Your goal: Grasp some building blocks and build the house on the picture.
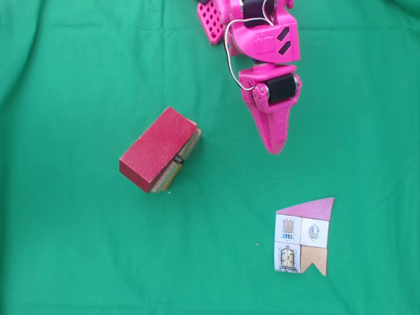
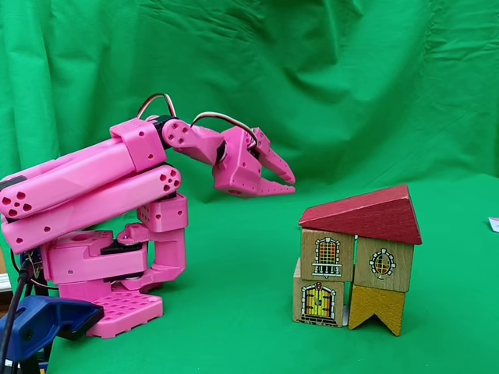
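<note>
The house (image 2: 357, 265) stands built on the green cloth (image 1: 79, 249): a dark red slanted roof block (image 2: 366, 214) lies across two upper cubes with printed windows, which sit on a door cube (image 2: 317, 302) and a tan notched block (image 2: 377, 308); from above I see mostly the red roof (image 1: 157, 147) with pale wood edges peeking out at its lower right. The picture (image 1: 305, 236), a flat house-shaped card, lies well apart from it toward the lower right of that top-down view. My gripper (image 2: 290, 184) hangs in the air between them and nearer my base, holding nothing, its pink fingers (image 1: 274, 134) only slightly parted.
</note>
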Controlling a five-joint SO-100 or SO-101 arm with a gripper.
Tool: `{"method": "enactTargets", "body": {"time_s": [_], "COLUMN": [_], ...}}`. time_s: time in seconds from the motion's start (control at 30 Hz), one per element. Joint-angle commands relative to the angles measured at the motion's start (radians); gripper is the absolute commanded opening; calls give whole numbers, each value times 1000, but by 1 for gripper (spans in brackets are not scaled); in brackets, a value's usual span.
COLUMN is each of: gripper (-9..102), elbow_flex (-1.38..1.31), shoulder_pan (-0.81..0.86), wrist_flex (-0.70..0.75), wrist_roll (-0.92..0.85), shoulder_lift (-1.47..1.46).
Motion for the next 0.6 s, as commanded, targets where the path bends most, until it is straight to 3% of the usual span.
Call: {"method": "enactTargets", "body": {"time_s": [0.0,0.33,0.57], "gripper": [0,0,0], "elbow_flex": [-2,31,52], "shoulder_pan": [-6,-6,-6], "wrist_flex": [-2,-2,0], "wrist_roll": [38,199,212], "shoulder_lift": [18,18,18]}}
